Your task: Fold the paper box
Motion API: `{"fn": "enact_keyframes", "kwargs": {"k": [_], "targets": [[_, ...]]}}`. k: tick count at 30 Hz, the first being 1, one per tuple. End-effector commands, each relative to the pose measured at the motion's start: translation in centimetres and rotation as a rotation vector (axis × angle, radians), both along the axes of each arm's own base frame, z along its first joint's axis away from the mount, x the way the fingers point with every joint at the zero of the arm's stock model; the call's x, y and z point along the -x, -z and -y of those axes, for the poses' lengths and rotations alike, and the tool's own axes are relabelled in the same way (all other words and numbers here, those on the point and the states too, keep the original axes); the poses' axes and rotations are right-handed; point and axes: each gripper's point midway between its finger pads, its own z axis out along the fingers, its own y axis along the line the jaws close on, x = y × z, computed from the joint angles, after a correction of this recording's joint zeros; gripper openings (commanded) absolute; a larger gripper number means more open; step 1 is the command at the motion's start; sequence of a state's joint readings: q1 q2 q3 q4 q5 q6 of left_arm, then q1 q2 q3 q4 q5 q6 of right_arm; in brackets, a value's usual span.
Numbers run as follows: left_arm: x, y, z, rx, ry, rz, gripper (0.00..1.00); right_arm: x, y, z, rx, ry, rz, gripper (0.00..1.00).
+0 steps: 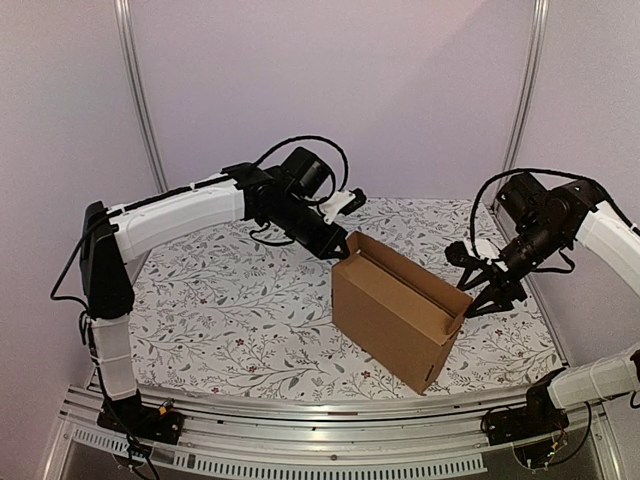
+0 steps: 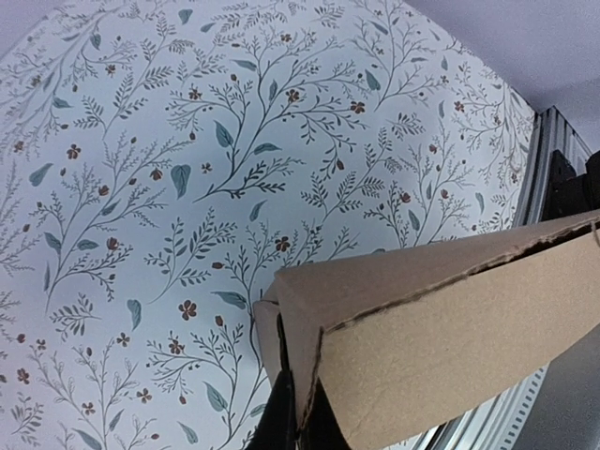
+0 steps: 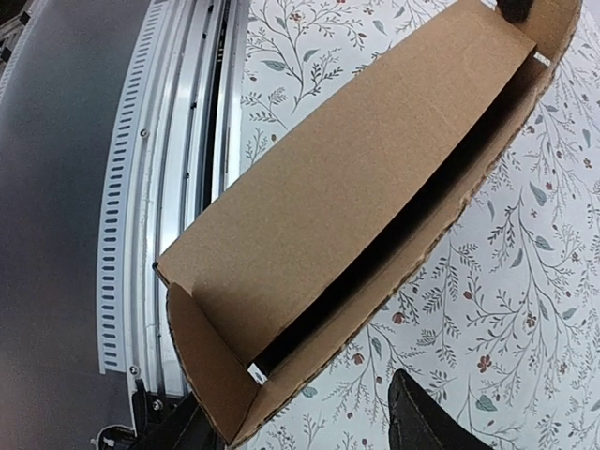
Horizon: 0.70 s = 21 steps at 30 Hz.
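Observation:
The paper box (image 1: 385,305) is a plain brown cardboard box standing in the middle of the table, its top mostly covered by a folded-down panel, its far long flap raised. My left gripper (image 1: 345,243) is at the box's far left corner. In the left wrist view the left gripper (image 2: 305,424) is shut on the cardboard edge (image 2: 450,319), one dark finger on each side of the wall. My right gripper (image 1: 478,295) is at the box's right end. In the right wrist view the right gripper (image 3: 300,436) stands open, with the end corner of the box (image 3: 356,187) just inside the left finger (image 3: 178,433); no pinch shows.
A floral cloth (image 1: 230,300) covers the table. A slotted aluminium rail (image 1: 300,420) runs along the near edge, close to the box's near side (image 3: 178,141). Metal posts (image 1: 140,100) and purple walls close in the back.

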State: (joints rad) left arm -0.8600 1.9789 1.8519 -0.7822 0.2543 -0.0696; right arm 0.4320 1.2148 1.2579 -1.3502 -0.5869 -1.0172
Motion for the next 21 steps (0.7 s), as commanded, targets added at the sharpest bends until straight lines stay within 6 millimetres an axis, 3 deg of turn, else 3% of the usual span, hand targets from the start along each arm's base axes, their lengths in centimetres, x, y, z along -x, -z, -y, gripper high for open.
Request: {"fn": "enact_keyframes", "kwargs": {"k": [1, 7, 13, 18, 21], "targets": [[2.3, 2.0, -0.5, -0.062, 0.016, -0.064, 0.0, 3.5, -1.5, 4.0, 0.187, -0.023, -0.034, 0.6], [2.4, 2.0, -0.2, -0.062, 0.02, -0.058, 0.0, 4.3, -5.8, 5.3, 0.216, -0.101, 0.086, 0.67], [2.7, 2.3, 0.2, -0.064, 0.022, -0.056, 0.0, 4.5, -4.8, 6.1, 0.298, -0.182, 0.12, 0.66], [2.7, 2.5, 0.5, -0.068, 0.026, -0.059, 0.0, 5.9, -5.6, 5.0, 0.352, -0.318, 0.224, 0.62], [2.7, 2.5, 0.6, -0.073, 0.025, -0.064, 0.0, 7.0, -4.9, 4.4, 0.445, -0.447, 0.29, 0.59]]}}
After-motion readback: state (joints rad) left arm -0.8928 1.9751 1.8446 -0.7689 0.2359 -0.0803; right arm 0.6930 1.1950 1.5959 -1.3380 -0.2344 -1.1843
